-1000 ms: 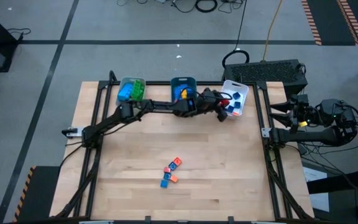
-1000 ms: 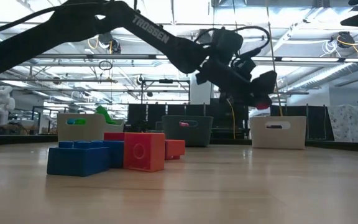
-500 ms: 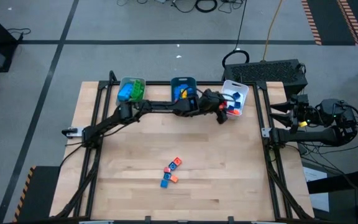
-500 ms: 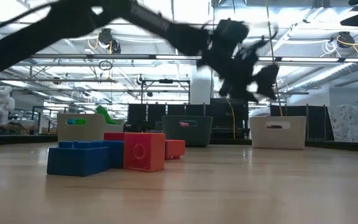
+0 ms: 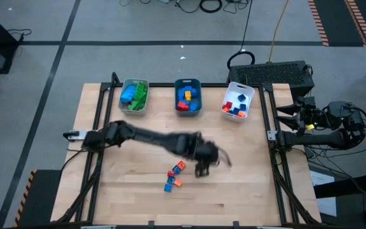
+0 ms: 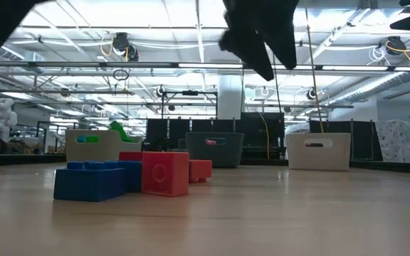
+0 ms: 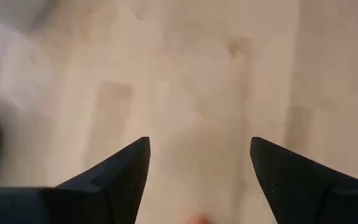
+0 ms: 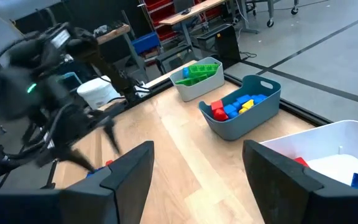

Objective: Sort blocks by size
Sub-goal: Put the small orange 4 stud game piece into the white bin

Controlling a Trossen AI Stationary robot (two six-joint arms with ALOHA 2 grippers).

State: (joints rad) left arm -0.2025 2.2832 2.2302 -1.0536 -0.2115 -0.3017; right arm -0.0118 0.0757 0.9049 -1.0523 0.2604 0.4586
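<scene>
A: Where are the blocks lying?

B: A small cluster of loose blocks (image 5: 174, 176) is sitting on the wooden table (image 5: 126, 191), toward its near edge and roughly midway across. In the high view the cluster is running along a slanted line, from a blue block (image 5: 168, 187) at the near end up to a red block (image 5: 181, 166) at the far end, with an orange block (image 5: 178, 183) just beside the blue one. The single pieces are too small to give each one's long axis.

A: And from table height?

B: In the low view a wide blue block (image 6: 91, 179) is lying flat with its long side across the picture, a red block (image 6: 165, 172) is standing against it with a round stud facing the camera, and an orange block (image 6: 200, 169) is showing just behind.

A: Which blocks are already in trays?

B: Three trays are lining the far edge. The grey tray (image 5: 134, 95) is holding blue and green blocks, the teal tray (image 5: 187, 97) is holding blue, red and yellow ones, and the white tray (image 5: 237, 102) is holding small red and blue ones.

A: How are the claws standing?

B: The left gripper (image 5: 206, 162) is hanging above the table just beside the cluster, on its right-arm side, blurred in the high view. Its wrist view is showing the fingers (image 7: 120, 177) spread apart over bare wood, holding nothing. The right gripper (image 5: 283, 117) is waiting off the table's right edge, its fingers (image 8: 129, 171) also apart and empty.
</scene>
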